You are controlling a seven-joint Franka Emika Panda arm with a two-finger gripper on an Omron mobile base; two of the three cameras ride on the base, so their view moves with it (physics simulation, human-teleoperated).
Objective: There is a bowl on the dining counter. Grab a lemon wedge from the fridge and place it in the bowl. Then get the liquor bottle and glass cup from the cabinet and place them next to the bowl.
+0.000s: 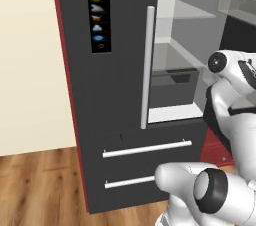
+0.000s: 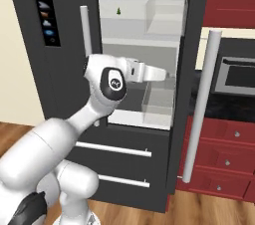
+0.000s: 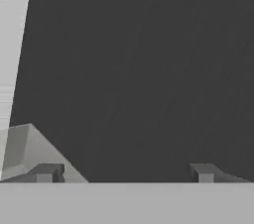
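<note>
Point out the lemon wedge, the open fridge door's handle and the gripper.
lemon wedge (image 2: 118, 11): right base view, its middle, on the upper shelf.
fridge door handle (image 2: 200, 104): right base view, mid-bar.
gripper (image 3: 124, 171): hand view, between the open fingertips.

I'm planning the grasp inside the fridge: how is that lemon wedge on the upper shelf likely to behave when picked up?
The lemon wedge looks tiny against its shelf, so it is probably very light and easily nudged away. Its pointed shape suggests it may tip or slip between the fingers. The gripper stands wide open, so it must close far.

A kitchen: open fridge (image 2: 139, 45), wall oven (image 2: 234, 74), red drawers (image 2: 224, 162).
</note>
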